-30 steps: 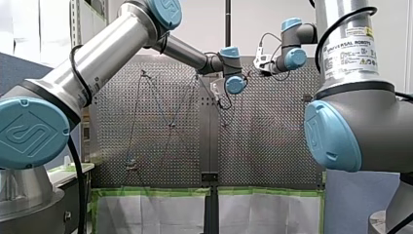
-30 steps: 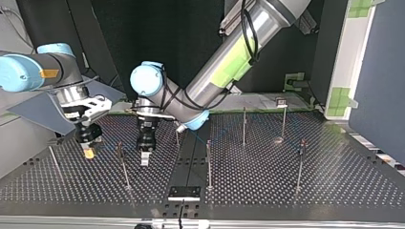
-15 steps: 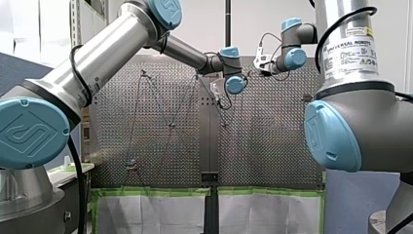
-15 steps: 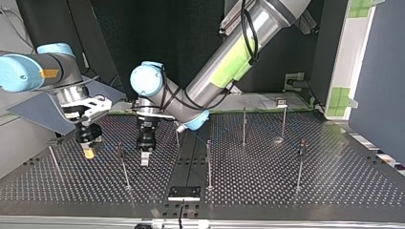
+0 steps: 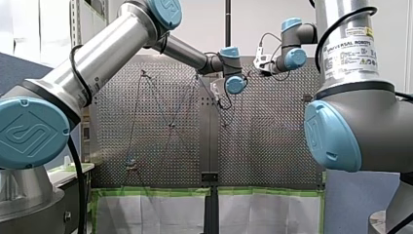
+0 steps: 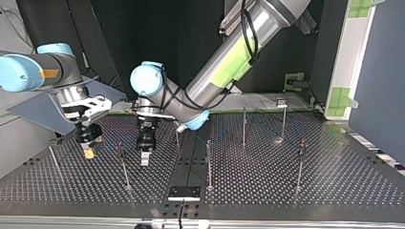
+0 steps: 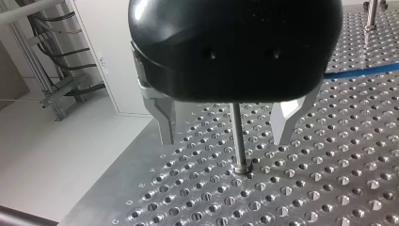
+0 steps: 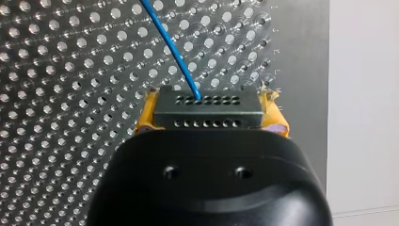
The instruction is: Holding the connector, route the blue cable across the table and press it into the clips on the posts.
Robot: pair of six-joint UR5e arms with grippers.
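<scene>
In the right wrist view my right gripper [image 8: 211,109] has its yellow pads [image 8: 147,113] shut on a dark connector [image 8: 235,113] with rows of holes. The blue cable [image 8: 169,47] runs out of it over the perforated table. In the top view the right gripper [image 6: 89,151] hangs low at the left, and the cable [image 6: 106,146] leads toward a post [image 6: 122,164]. My left gripper [image 6: 144,158] stands just right of that post. In its own view it [image 7: 223,141] is open, its metal fingers [image 7: 164,117] astride a thin post [image 7: 238,141], with the cable [image 7: 362,71] off to one side.
Several thin posts stand across the table [image 6: 267,191], such as one in the middle [image 6: 208,164] and one at the top view's right [image 6: 300,164]. A small black-and-white block [image 6: 184,192] sits at the near edge. The table's edge [image 7: 108,188] lies close beside the left gripper.
</scene>
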